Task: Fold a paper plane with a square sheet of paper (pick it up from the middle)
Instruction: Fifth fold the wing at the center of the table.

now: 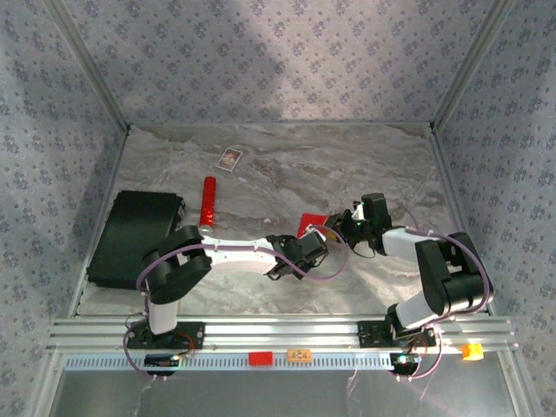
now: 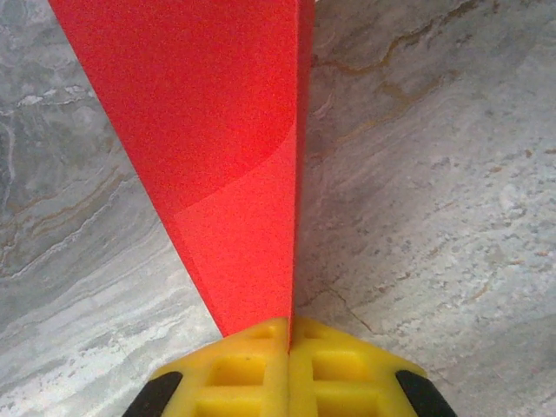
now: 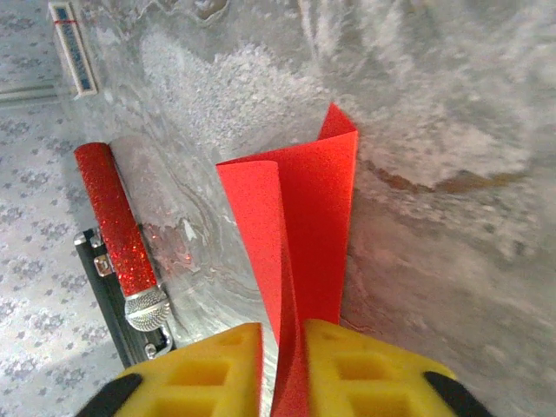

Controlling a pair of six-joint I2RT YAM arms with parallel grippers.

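Sheet of paper [image 2: 217, 130] creased upright, pinched in closed left gripper [image 2: 289, 328], long axis straight ahead, also standing loose within slightly parted right gripper [image 3: 282, 339].

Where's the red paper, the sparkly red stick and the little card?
red paper [image 3: 308, 200]: right wrist view, on the middle of its folded face.
red stick [image 3: 115, 217]: right wrist view, on its glittery body.
little card [image 1: 229, 158]: top view, on its middle.

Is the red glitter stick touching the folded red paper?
No, the red glitter stick lies apart from the folded red paper, with bare table between them.
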